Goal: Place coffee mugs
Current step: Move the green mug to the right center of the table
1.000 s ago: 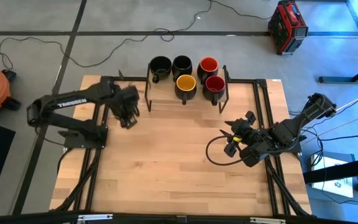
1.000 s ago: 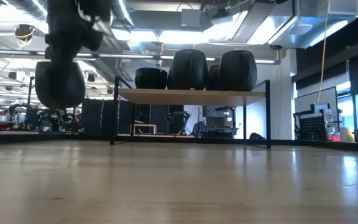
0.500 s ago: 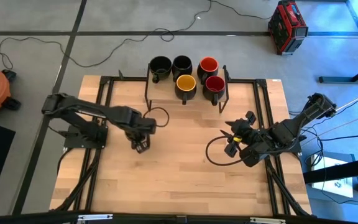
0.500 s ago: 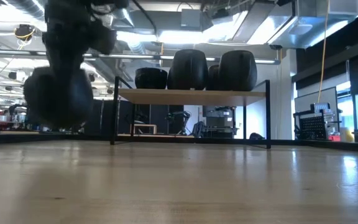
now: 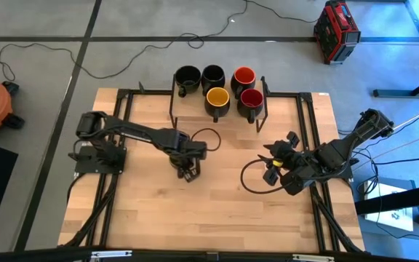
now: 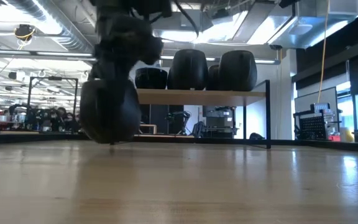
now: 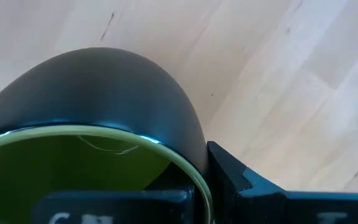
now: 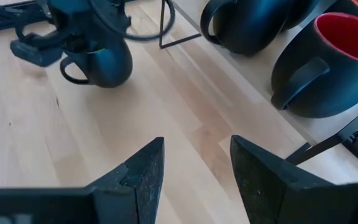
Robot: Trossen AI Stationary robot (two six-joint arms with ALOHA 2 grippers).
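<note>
My left gripper (image 5: 188, 166) hangs over the table's middle, shut on a black mug with a green inside (image 7: 73, 168). That mug also shows in the low view (image 6: 109, 115) and in the right wrist view (image 8: 101, 62), its handle (image 8: 70, 70) sticking out sideways. Five more mugs stand on a low rack (image 5: 264, 109) at the far edge: two black inside (image 5: 188, 76) (image 5: 213, 75), one orange-red (image 5: 244, 76), one yellow (image 5: 217, 97) and one dark red (image 5: 251, 99). My right gripper (image 8: 194, 168) waits open at the table's right side (image 5: 271, 164). My left gripper holds the green mug by its rim wall (image 7: 194, 165), one finger inside the cup and one finger (image 7: 241, 183) outside. It comes from above, pointing down. The mug hangs upright below it, its bottom (image 6: 109, 140) close to the tabletop; whether it touches I cannot tell.
The rack's black wire frame (image 5: 172, 109) rises at the far edge. A black cable loop (image 5: 252, 180) lies beside my right gripper. Bare wood (image 5: 195, 215) stretches across the near half of the table.
My left arm has swung from the table's far left toward the middle and the near edge, carrying the mug along. The mug has come down over this second, from well above the tabletop to just at it.
</note>
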